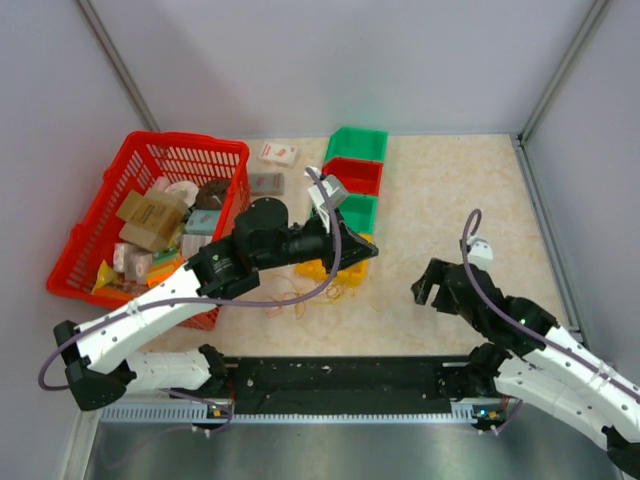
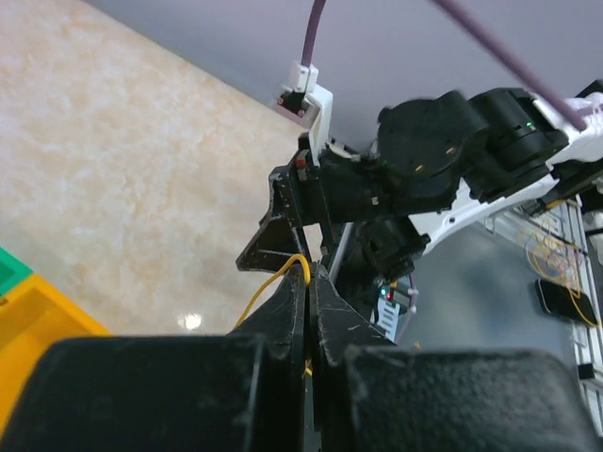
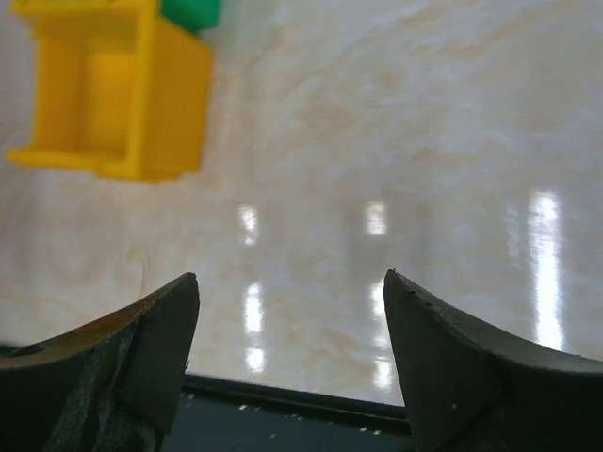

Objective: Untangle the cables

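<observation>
right gripper [image 3: 290, 278]: jaws wide apart | yellow bin [image 3: 113, 94]: upper left on table [image 3: 405, 113] | green bin [image 3: 191, 11]: behind it

cables [image 1: 300, 299] r. of basket [image 1: 190, 143], before bins [image 1: 352, 178].

No lettering reads anywhere here. Just right of the red basket [image 1: 190, 142], a white packet [image 1: 278, 153] carries a red mark, too small to make out. The boxes [image 1: 150, 215] inside the basket show only blurred faces, nothing legible.
</observation>
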Controlling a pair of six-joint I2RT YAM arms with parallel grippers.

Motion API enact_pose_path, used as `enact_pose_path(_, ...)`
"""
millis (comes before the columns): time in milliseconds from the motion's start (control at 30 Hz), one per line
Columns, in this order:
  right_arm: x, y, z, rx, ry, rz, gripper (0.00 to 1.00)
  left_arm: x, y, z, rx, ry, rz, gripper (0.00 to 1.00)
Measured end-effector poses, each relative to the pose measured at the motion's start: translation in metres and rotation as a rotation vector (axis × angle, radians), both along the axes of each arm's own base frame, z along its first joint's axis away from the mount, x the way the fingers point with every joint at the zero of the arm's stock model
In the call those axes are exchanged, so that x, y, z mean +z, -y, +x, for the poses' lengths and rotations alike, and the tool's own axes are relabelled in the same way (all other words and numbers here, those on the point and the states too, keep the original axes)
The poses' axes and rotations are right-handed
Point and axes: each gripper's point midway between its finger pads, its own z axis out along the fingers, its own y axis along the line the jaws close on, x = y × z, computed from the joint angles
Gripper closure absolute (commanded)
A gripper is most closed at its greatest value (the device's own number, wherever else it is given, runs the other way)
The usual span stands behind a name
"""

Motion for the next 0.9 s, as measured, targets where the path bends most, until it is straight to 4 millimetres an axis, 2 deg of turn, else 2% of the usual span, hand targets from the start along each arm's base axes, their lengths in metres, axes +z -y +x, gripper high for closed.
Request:
enact_pose_path(133,0.007,-0.057,-0.011,0.290,0.091,0.240,0.27,-0.024,0.011,-0.002,-0.039,-0.057,0.059,1.00)
enact_pose_path(233,0.016,-0.086,-0.020,0.426,0.159,0.393,0.37,-0.025,0.012,-0.005,-0.056,-0.075,0.061,1.00)
enact_pose_path(400,0.020,-0.127,-0.030,0.583,0.121,0.518,0.57,-0.024,0.012,-0.008,-0.068,-0.080,0.057,1.00)
enact_pose_path(500,0.021,-0.138,-0.033,0.612,0.105,0.540,0.60,-0.024,0.012,-0.008,-0.069,-0.080,0.056,1.00)
enact_pose_path(633,0.036,-0.144,-0.030,0.619,0.150,0.587,0.51,-0.024,0.012,-0.009,-0.074,-0.081,0.055,1.00)
enact_pose_path(733,0.039,-0.144,-0.028,0.615,0.165,0.590,0.50,-0.023,0.012,-0.010,-0.081,-0.079,0.050,1.00)
enact_pose_path(900,0.037,-0.138,-0.030,0.583,0.132,0.580,0.55,-0.022,0.012,-0.011,-0.083,-0.077,0.049,1.00)
